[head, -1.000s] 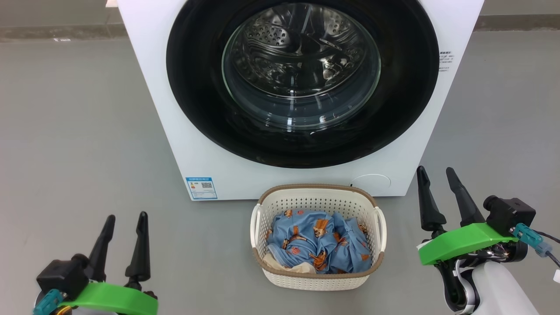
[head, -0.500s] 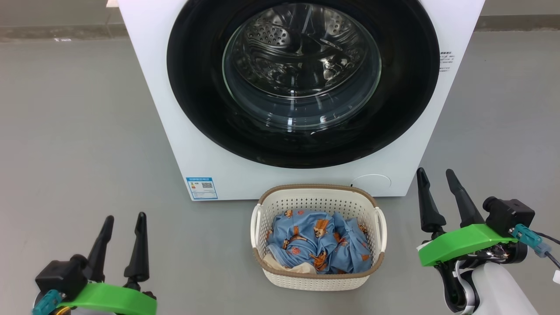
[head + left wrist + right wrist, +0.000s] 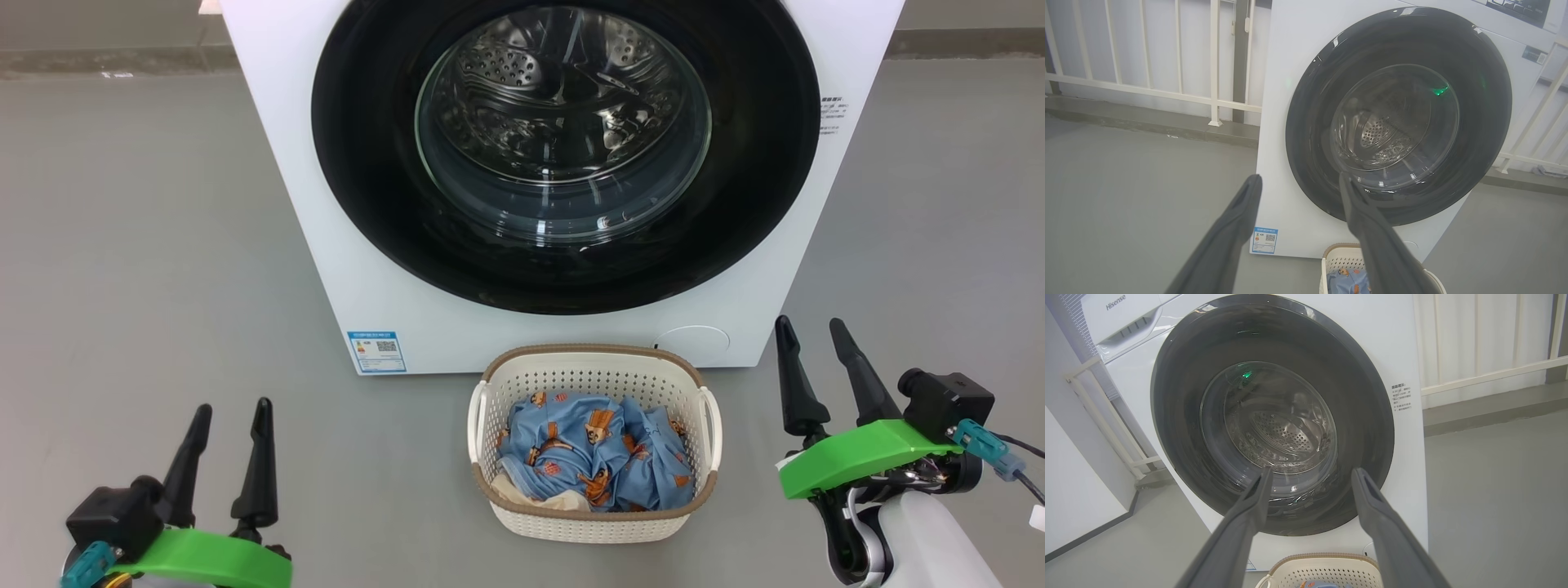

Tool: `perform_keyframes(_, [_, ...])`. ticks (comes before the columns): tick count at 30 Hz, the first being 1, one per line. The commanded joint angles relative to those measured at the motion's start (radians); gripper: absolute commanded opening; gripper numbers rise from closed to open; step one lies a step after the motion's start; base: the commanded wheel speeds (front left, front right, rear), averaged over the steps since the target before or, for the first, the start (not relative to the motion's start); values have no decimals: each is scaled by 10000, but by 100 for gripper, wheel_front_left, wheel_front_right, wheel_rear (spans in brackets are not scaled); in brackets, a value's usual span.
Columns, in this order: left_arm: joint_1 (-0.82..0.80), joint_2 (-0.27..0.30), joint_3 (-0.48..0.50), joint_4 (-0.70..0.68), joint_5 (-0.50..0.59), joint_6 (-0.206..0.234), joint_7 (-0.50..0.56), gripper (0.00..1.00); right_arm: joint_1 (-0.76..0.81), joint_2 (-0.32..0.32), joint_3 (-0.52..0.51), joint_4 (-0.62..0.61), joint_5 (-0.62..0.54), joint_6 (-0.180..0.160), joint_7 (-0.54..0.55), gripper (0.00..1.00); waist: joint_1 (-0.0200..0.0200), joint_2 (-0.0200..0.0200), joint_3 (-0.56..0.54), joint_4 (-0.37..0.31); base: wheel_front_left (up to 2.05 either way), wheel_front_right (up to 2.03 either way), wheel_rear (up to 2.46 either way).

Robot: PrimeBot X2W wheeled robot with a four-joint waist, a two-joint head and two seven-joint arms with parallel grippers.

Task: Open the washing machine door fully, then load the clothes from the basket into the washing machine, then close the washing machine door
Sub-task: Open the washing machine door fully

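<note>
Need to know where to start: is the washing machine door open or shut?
Shut. The washing machine door sits flush against the white front of the washing machine, no gap around its black ring.

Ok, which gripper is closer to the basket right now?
Right. The right gripper is off to the right of the basket; the left gripper lies farther out to its left.

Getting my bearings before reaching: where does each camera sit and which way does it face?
Head view: from the head, forward and down at the washing machine door and basket; left claw and right claw at the bottom corners.
Left wrist view: left arm, along its fingers at the door.
Right wrist view: right arm, along its fingers at the door.
Shared: door, basket.
</note>
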Motion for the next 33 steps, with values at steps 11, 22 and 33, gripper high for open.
perform_keyframes(11, [-491, 191, 440, -301, 135, -38, -105, 100, -350, -60, 287, -217, -7, 58, -124, 100, 0, -1, 8, -25, 51, 51, -102])
perform_keyframes(22, [-503, 190, 424, -227, 1, -43, -105, 100, -338, -60, 288, -194, 25, 58, -124, 100, 0, -1, 37, -48, 114, 114, -228])
perform_keyframes(33, [-512, 209, 300, -149, -194, -48, -105, 100, -322, -60, 341, -156, 30, 58, -124, 100, 0, -1, 18, -13, 52, 52, -104])
